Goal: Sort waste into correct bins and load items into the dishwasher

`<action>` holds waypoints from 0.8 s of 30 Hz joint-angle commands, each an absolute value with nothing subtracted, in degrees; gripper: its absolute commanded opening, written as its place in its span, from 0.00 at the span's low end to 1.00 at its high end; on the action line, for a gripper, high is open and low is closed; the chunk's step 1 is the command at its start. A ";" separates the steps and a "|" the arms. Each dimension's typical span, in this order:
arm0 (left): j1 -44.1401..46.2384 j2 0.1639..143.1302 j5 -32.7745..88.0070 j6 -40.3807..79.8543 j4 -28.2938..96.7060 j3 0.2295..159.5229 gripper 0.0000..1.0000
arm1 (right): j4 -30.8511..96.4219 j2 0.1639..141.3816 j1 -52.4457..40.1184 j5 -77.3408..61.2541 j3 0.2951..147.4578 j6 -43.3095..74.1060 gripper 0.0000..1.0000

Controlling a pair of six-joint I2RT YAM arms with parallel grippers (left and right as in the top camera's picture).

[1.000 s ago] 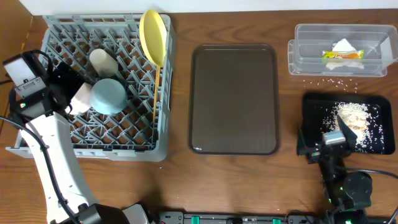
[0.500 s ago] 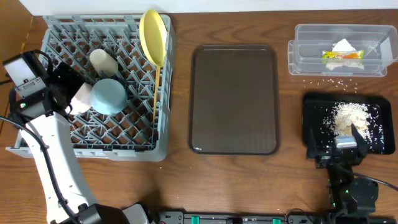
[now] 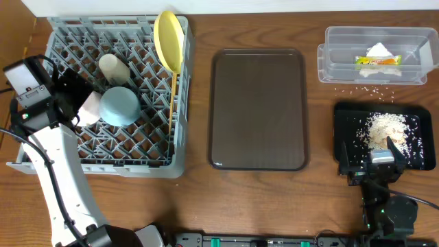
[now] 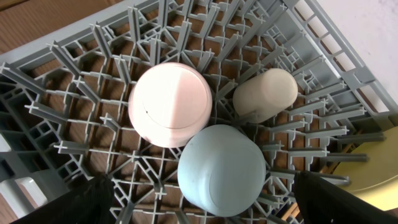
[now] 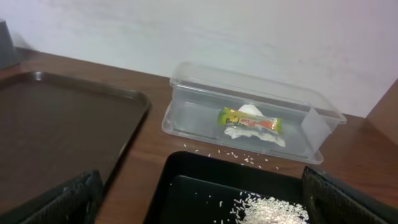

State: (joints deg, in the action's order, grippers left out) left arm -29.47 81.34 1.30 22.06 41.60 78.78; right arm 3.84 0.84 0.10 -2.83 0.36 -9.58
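On brown wooden bench [image 3: 192, 199]: grey plastic peg rack [image 3: 110, 166] at 9 o'clock with white cup [image 3: 114, 67], light blue bowl [image 3: 119, 105], white bowl [image 3: 89, 108], pale yellow plate [image 3: 169, 40], wooden chopsticks [image 3: 171, 103]; clear plastic tub [image 3: 329, 65] at 2 o'clock with crumpled white napkin [image 3: 379, 51] and green-and-yellow wrapper [image 3: 377, 60]; black shallow tray [image 3: 343, 116] at 4 o'clock with rice crumbs [image 3: 387, 127]. Looks like the closing step, left gripper [image 4: 202, 186] and right gripper [image 5: 202, 199] both spread wide, empty; calls at most for pinching up stray grains [image 3: 363, 88] beside the tub. Only from left wrist: bowls upturned, touching; from right wrist and overhead: wrapper across napkin.
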 commanded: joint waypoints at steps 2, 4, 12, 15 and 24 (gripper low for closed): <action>-29.56 81.67 0.82 21.74 41.58 79.09 0.94 | 4.19 0.30 1.13 -3.27 0.32 -8.58 0.99; -29.56 81.67 0.82 21.74 41.58 79.09 0.94 | 4.14 0.30 1.13 -3.31 0.32 -7.05 0.99; -29.56 81.67 0.82 21.74 41.58 79.09 0.94 | 4.10 0.38 1.10 -3.29 0.32 -3.25 0.99; -29.56 81.67 0.82 21.71 41.58 79.09 0.94 | 4.10 0.38 1.10 -3.27 0.32 -3.25 0.99; -29.56 81.67 0.82 21.71 41.58 79.09 0.94 | 4.10 0.38 1.10 -3.27 0.32 -3.25 0.99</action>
